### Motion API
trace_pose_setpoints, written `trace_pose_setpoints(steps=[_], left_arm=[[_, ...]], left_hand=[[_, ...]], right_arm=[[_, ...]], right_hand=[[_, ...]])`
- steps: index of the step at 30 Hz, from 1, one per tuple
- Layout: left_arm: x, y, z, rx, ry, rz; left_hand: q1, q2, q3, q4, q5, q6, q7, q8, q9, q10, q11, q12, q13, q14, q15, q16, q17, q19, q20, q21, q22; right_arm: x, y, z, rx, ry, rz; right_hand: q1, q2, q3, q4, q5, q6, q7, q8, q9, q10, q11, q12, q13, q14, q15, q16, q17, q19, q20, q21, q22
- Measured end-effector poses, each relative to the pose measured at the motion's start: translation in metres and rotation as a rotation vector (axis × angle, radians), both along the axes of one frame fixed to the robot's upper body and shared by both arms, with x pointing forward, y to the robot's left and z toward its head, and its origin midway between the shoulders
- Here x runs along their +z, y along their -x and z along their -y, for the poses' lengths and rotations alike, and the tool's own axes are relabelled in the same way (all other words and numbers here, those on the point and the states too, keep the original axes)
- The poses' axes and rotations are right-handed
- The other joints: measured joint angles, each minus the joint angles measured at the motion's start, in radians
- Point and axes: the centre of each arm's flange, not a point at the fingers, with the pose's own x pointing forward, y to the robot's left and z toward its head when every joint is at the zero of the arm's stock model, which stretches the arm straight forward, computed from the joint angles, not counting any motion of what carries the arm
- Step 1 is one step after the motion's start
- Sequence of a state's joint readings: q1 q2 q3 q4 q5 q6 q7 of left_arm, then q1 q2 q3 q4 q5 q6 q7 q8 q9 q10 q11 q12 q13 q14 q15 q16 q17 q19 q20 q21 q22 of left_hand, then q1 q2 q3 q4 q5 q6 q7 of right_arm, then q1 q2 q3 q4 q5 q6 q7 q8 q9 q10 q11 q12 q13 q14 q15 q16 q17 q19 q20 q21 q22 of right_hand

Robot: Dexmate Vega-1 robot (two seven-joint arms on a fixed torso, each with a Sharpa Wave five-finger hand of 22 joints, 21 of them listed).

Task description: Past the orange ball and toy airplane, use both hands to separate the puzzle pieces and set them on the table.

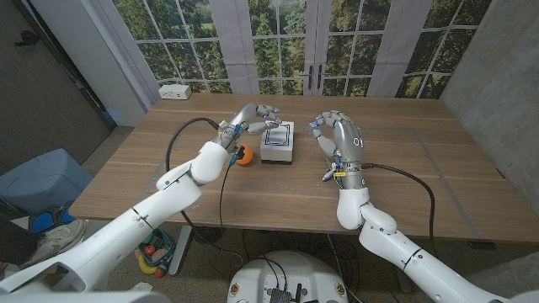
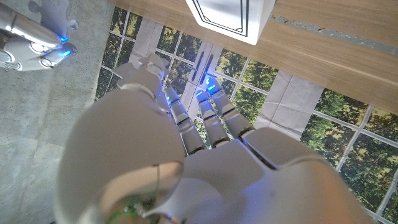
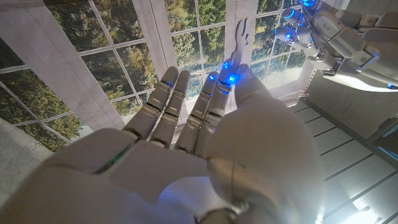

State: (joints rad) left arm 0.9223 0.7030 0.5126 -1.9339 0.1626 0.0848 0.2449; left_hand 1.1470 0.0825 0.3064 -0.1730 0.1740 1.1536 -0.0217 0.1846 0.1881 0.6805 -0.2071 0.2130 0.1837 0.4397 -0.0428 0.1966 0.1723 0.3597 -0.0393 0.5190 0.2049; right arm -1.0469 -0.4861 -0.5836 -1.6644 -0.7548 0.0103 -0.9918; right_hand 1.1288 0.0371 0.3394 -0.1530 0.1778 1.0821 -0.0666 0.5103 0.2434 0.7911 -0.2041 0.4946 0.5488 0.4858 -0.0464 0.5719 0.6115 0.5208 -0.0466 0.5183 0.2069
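My right hand [image 1: 338,136] is raised over the table right of a white box [image 1: 278,143] and pinches a thin grey-white puzzle piece [image 2: 51,14] at its fingertips. The right wrist view shows that piece edge-on [image 3: 240,34]. My left hand [image 1: 255,118] hovers by the box's far left corner with its fingers curled forward. Whether it holds a piece is hidden. The box top [image 2: 230,17] bears a black line frame. An orange ball [image 1: 244,156] lies just left of the box, under my left wrist.
The wooden table [image 1: 404,194] has bare room right of my right arm and along the front. A white power strip [image 1: 175,91] sits at the far left corner. Black cables hang from both forearms. Windows stand behind the table.
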Motion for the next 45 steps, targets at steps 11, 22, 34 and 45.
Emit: trace_pose_setpoints(steps=[11, 22, 34, 45], left_arm=[[-0.005, 0.002, -0.006, 0.049, -0.066, -0.036], [-0.007, 0.002, -0.006, 0.07, -0.153, -0.07], [-0.007, 0.001, -0.006, 0.127, -0.241, -0.07], [-0.009, 0.007, 0.001, 0.181, -0.359, -0.031]], left_hand=[[0.004, 0.004, -0.003, 0.003, 0.004, 0.0, 0.0, 0.0, 0.001, -0.017, -0.001, -0.01, 0.0, -0.008, 0.0, -0.007, 0.0, -0.004, -0.004, 0.0, 0.0], [0.005, 0.003, -0.007, 0.007, 0.008, 0.0, 0.0, -0.004, 0.001, -0.06, 0.005, -0.024, 0.0, -0.036, -0.004, -0.012, 0.0, -0.02, 0.005, 0.0, -0.005], [0.005, 0.003, -0.021, 0.004, 0.008, -0.007, -0.007, -0.004, 0.006, -0.138, 0.01, -0.032, -0.002, -0.075, -0.001, -0.016, 0.0, -0.09, 0.033, -0.018, -0.01], [0.005, 0.003, -0.037, 0.007, 0.015, 0.011, -0.029, 0.001, 0.001, -0.257, 0.009, -0.036, -0.007, -0.186, 0.002, -0.027, -0.005, -0.179, 0.059, -0.068, -0.023]], right_arm=[[0.0, -0.01, 0.001, -0.034, 0.027, -0.084], [-0.002, -0.019, 0.007, -0.081, 0.041, -0.17], [-0.003, -0.024, 0.008, -0.109, 0.055, -0.241], [-0.006, -0.035, 0.012, -0.154, 0.064, -0.349]], right_hand=[[-0.005, 0.005, -0.004, 0.004, 0.0, -0.004, -0.004, 0.0, -0.002, -0.015, 0.004, 0.0, 0.005, 0.0, 0.0, -0.007, 0.001, -0.005, -0.005, 0.0, 0.0], [-0.005, 0.005, -0.007, 0.001, 0.0, -0.004, -0.004, 0.0, -0.003, -0.025, 0.004, -0.007, 0.005, -0.015, -0.003, -0.023, 0.0, -0.016, -0.002, 0.008, 0.0], [-0.032, -0.003, -0.014, 0.008, 0.0, -0.004, -0.003, 0.0, -0.003, -0.076, 0.004, -0.048, -0.003, -0.048, 0.001, -0.051, -0.005, -0.036, 0.0, 0.008, 0.0], [-0.04, 0.005, -0.022, 0.008, 0.0, -0.007, -0.007, 0.0, -0.007, -0.135, 0.009, -0.09, -0.02, -0.092, 0.005, -0.077, -0.01, -0.061, 0.0, 0.008, -0.003]])
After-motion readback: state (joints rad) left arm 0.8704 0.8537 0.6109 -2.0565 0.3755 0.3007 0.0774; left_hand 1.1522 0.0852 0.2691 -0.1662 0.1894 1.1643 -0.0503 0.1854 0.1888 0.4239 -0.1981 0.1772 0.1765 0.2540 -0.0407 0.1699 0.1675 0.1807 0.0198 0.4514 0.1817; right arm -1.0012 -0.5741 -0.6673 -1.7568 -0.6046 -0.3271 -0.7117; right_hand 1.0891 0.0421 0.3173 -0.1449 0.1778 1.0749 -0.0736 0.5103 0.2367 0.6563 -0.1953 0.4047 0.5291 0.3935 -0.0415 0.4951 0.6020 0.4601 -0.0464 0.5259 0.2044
